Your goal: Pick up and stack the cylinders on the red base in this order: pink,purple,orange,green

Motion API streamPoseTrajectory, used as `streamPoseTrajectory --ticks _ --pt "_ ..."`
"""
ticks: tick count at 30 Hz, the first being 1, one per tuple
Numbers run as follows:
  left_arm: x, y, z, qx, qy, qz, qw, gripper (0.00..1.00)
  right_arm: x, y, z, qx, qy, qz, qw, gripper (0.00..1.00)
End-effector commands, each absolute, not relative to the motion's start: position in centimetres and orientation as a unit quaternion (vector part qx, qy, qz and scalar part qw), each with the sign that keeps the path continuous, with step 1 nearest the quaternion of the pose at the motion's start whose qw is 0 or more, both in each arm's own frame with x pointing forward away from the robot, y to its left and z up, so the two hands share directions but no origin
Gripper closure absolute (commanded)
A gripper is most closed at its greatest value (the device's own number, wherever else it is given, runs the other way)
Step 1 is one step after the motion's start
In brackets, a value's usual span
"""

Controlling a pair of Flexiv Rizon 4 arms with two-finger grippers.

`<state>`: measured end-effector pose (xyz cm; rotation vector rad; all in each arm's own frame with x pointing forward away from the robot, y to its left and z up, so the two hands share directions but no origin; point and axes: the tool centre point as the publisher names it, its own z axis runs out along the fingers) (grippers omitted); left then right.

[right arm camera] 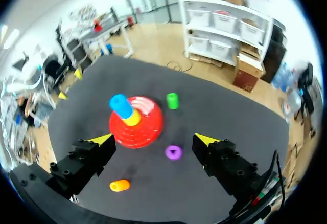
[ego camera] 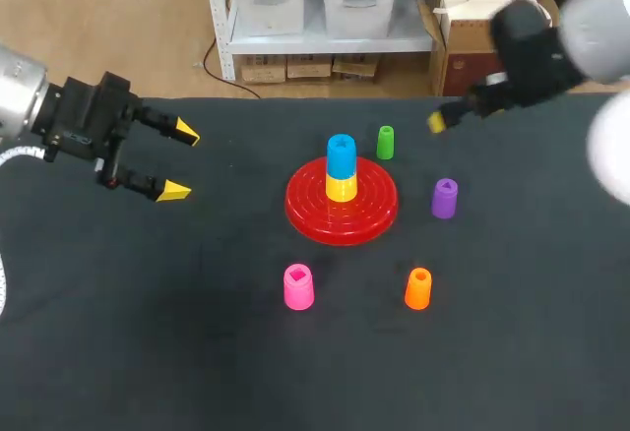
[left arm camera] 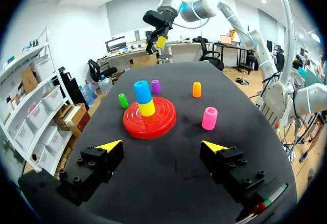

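Left fingers (left arm camera: 110, 146) & right fingers (right arm camera: 207, 140) both apart, empty, above black table (ego camera: 197, 352) w/ red base (ego camera: 305, 210).

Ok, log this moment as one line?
red base: yellow, blue stacked | pink, purple, orange, green: loose on table | left tool: open, empty | right tool: open, empty

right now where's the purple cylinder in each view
Head view: purple cylinder right of the red base, apart.
Left wrist view: purple cylinder beyond the base, ahead of left gripper.
Right wrist view: purple cylinder before the base, ahead of right gripper.
Shared landmark: red base.
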<state>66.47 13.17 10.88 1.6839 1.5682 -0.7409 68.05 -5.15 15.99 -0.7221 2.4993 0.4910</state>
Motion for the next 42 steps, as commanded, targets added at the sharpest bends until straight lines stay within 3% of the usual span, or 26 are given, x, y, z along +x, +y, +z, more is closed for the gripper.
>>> streamPoseTrajectory --ticks 1,6,24,30,42 --pt "66.3 13.2 10.9 0.651 0.607 -0.285 0.355 0.00 66.1 0.1 15.4 -0.370 0.896 0.150 0.195 0.00" --pt "66.3 13.2 10.9 0.651 0.607 -0.285 0.355 0.00 63.7 2.7 15.7 -0.396 0.870 0.182 0.230 0.00" --pt "66.3 13.2 10.9 0.651 0.607 -0.285 0.355 0.00 63.6 2.7 15.6 -0.386 0.875 0.179 0.231 0.00" --pt "66.3 13.2 10.9 0.651 0.607 -0.285 0.355 0.00 59.5 6.4 12.6 -0.495 0.840 0.160 0.157 0.00" --pt "66.3 13.2 10.9 0.651 0.607 -0.285 0.355 0.00 53.9 11.4 10.1 -0.565 0.814 0.124 0.055 0.00"
